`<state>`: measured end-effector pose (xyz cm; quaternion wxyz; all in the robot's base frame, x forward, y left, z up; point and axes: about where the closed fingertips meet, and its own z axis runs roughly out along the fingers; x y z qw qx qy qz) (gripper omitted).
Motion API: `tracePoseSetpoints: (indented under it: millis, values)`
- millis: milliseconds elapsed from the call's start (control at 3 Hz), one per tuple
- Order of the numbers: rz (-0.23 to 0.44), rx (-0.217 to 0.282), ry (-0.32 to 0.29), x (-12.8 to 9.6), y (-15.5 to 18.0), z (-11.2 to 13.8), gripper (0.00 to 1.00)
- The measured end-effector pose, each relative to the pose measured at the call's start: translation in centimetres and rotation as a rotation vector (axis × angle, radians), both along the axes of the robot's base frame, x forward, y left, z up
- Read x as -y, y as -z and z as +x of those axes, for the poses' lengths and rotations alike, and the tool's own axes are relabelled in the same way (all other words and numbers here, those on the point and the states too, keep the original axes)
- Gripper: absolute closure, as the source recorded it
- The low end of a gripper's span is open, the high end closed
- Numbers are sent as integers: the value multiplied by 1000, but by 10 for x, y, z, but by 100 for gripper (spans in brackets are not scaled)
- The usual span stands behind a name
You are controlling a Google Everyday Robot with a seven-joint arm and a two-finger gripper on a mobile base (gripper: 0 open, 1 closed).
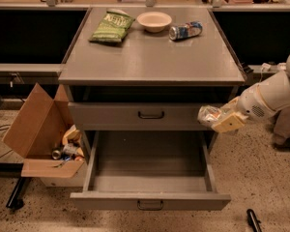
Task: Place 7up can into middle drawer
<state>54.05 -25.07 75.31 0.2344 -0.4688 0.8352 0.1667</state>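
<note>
As we list from the left: cardboard box [31,129]; green chip bag [111,27], lettering unreadable; bowl [154,21]; blue, white and red can [185,31]; middle drawer [150,199], open, below and left of the gripper [221,120]; 7up can [208,115], clamped in it by the cabinet's right edge, lying roughly left-right, we judge.

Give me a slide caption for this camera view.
Gripper holds the 7up can by the cabinet's right edge.

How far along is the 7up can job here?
Done: the middle drawer stands pulled open. In hand: the gripper grips the 7up can just right of the cabinet, level with the shut upper drawer front. Left: move it over the open drawer and release.
</note>
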Motion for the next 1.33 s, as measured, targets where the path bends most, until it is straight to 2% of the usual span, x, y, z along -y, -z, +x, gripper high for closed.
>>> tracePoseSetpoints:
  millis: [333,1000,1333]
  values:
    - [48,-85,-40,-6,69,-16,100]
    - [52,-200,-69,-26,185,-46,100]
    - [52,-200,-69,-26,185,-46,100]
